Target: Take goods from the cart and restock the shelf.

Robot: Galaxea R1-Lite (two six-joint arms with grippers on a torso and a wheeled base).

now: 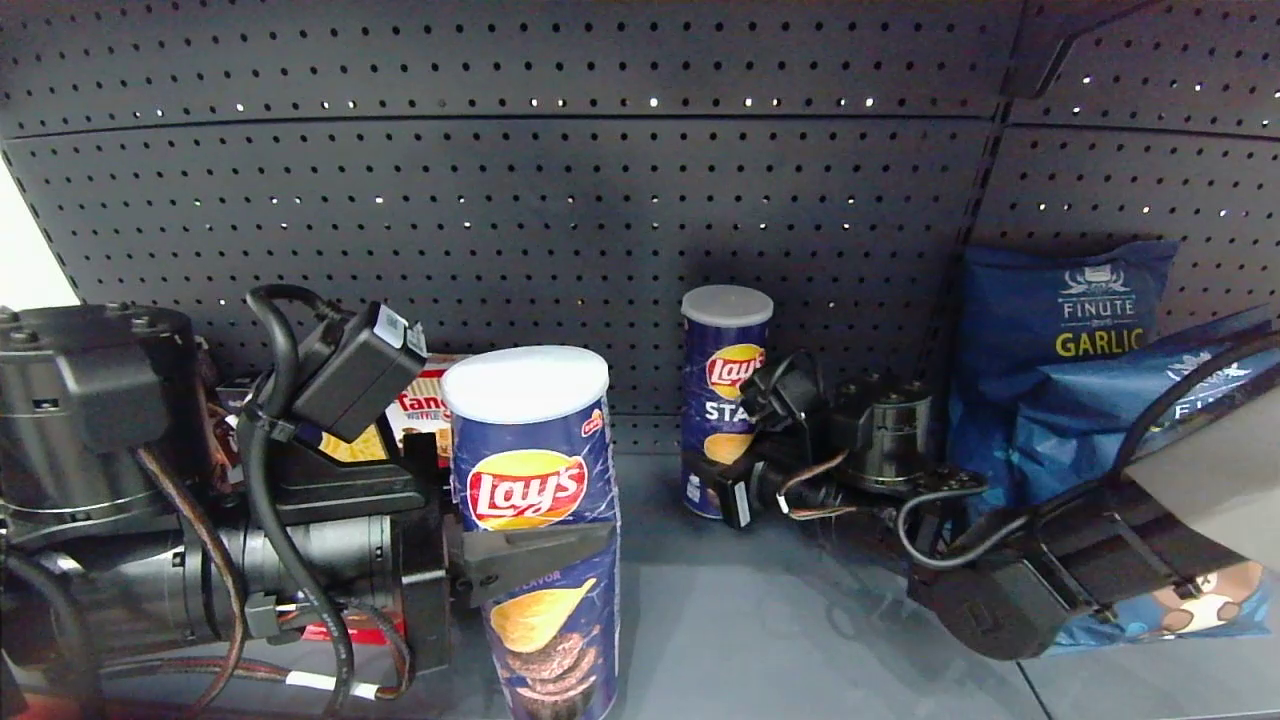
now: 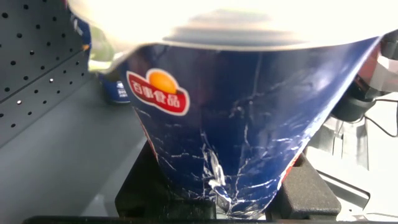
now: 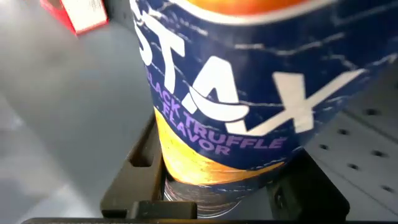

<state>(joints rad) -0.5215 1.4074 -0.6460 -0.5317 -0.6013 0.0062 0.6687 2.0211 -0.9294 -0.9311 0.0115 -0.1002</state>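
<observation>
L gripper (image 1: pixel 535 558) is clamped round the near can (image 1: pixel 528 470) at the front left of the shelf (image 1: pixel 780 620). Can's upright, but can't tell if its base is down yet. Box (image 1: pixel 420 405) sits just behind. Mid-shelf, R gripper (image 1: pixel 725 490) grips the far can (image 1: pixel 724 380) low down by the back wall, and it looks seated. Bags (image 1: pixel 1060 340) far right. So placing step imo. Next: R shifts its can, still gripped, before letting go, then L sets its can down.

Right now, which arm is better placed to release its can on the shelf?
Right, likely: the right gripper holds the far can upright on the shelf by the back panel; the left gripper's near can is at the front.
</observation>
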